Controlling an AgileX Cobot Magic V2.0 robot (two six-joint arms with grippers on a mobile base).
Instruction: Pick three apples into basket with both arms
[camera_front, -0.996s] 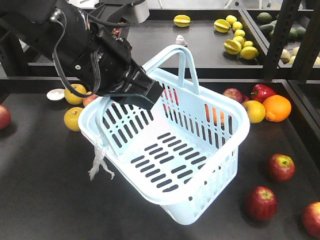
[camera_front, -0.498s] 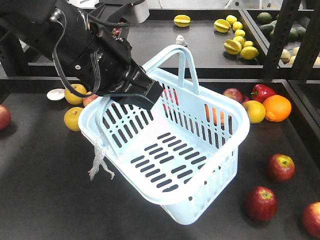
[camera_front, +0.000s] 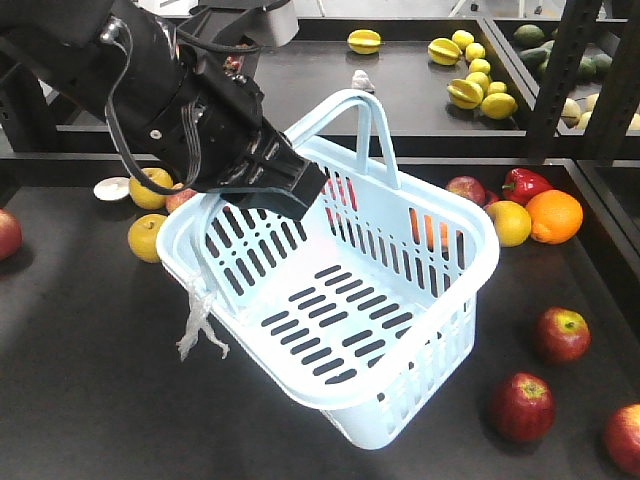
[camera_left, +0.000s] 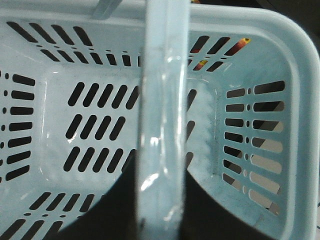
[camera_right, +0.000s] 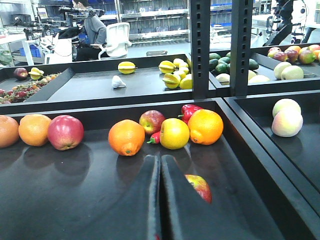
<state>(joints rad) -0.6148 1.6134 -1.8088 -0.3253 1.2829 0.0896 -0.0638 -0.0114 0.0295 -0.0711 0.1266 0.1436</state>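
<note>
Basket (camera_front: 440, 330): pale blue with slotted sides, held tilted above the dark table (camera_front: 90, 400), left rim higher than right
Far handle (camera_front: 372, 130): stands upright above the back rim
Near handle (camera_left: 162, 125): runs straight up the middle of the left wrist view, with the basket's slotted floor behind it
Left gripper (camera_front: 293, 195): above the basket's left rim, clamped on the near handle, with dark finger shapes on either side of the handle's lower end in the wrist view
White shred (camera_front: 198, 325): hangs from the basket's front-left corner
Right gripper (camera_right: 160, 162): fingers pressed together with only a thin slit between them, holding nothing, low over the table
Upper apple (camera_front: 561, 333): red, on the table to the right of the basket, apart from it
Middle apple (camera_front: 521, 405): red, nearer the camera, close to the basket's right corner but not touching it
Corner apple (camera_front: 625, 437): red, cut off by the picture's right edge
Streaked apple (camera_right: 200, 186): red and yellow, just beyond the right finger, which partly hides it
Bell pepper (camera_front: 524, 183): glossy red, behind the basket on the right, next to a large orange (camera_front: 553, 215)
Starfruit (camera_front: 363, 41): yellow, on the back shelf
</note>
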